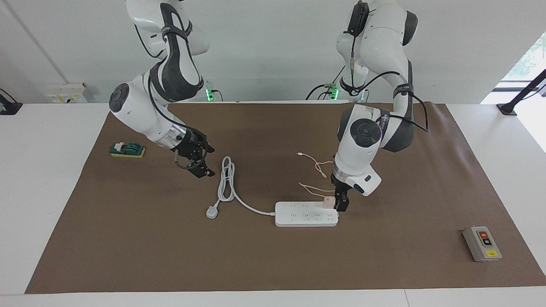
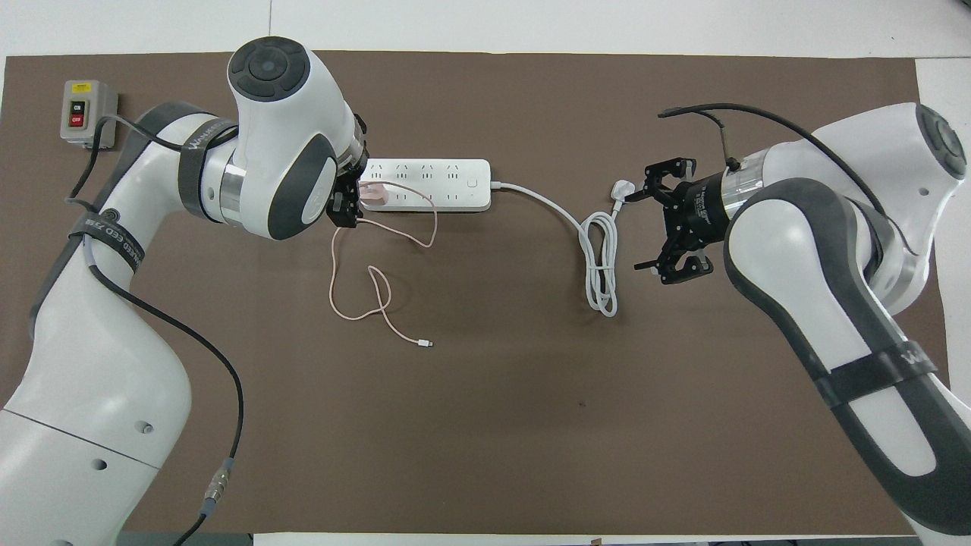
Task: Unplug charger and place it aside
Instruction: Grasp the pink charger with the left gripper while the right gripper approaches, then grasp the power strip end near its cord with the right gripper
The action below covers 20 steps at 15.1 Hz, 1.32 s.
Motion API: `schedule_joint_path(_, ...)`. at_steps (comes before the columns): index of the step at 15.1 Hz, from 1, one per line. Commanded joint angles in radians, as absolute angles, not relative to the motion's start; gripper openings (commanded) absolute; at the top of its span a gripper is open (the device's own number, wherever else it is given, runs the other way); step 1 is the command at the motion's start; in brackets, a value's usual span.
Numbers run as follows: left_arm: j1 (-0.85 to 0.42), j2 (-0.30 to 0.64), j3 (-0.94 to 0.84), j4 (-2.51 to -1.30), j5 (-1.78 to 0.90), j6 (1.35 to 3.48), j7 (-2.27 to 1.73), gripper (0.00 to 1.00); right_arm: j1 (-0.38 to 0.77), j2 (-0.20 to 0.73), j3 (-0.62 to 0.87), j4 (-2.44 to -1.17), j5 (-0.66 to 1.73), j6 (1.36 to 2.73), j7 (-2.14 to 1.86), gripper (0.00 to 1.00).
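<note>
The pale pink charger [image 1: 328, 202] [image 2: 372, 195] sits plugged into the end of the white power strip [image 1: 298, 219] [image 2: 440, 184] that is toward the left arm's end of the table. Its thin pink cable [image 1: 318, 168] [image 2: 379, 296] loops over the mat nearer to the robots. My left gripper [image 1: 341, 204] [image 2: 347, 206] is down at the strip's end, right beside the charger. My right gripper [image 1: 200, 168] [image 2: 643, 220] is open and empty, above the mat next to the strip's coiled white cord [image 1: 226, 179] [image 2: 599, 258].
The strip's white plug [image 1: 212, 212] [image 2: 620, 188] lies on the brown mat [image 1: 273, 264]. A grey switch box [image 1: 482, 244] [image 2: 85, 112] lies at the left arm's end, farther from the robots. A green device on a yellow base [image 1: 127, 149] lies at the right arm's end.
</note>
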<state>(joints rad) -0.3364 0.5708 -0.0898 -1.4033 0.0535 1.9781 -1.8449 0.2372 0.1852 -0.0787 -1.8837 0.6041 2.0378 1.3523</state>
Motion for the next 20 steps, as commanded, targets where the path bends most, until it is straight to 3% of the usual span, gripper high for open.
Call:
schedule_joint_path(1,-0.367,0.604,-0.075,-1.371,0.071,2.014,-1.867,1.0,0.261,0.257,-0.078,-1.878,0.708,2.113,1.361,1.0)
schedule_joint_path(4,-0.37,0.604,-0.075,-1.379,0.1,2.036,-1.878,1.0,0.36,0.313,-0.078,-1.867,0.742,2.225,1.365,1.0)
schedule_joint_path(9,-0.37,0.603,-0.075,-1.396,0.118,2.033,-1.879,1.0,0.423,0.408,-0.08,-1.775,0.742,2.273,1.37,1.0)
schedule_joint_path(14,-0.371,0.601,-0.075,-1.411,0.12,2.033,-1.896,1.0,0.449,0.426,-0.08,-1.778,0.741,2.364,1.331,1.0)
schedule_joint_path(17,-0.371,0.595,-0.075,-1.442,0.121,2.037,-1.896,1.0,0.469,0.504,-0.08,-1.694,0.742,2.362,1.408,1.0)
schedule_joint_path(20,-0.373,0.595,-0.075,-1.448,0.133,2.042,-1.896,1.0,0.469,0.522,-0.08,-1.657,0.73,2.316,1.413,1.0)
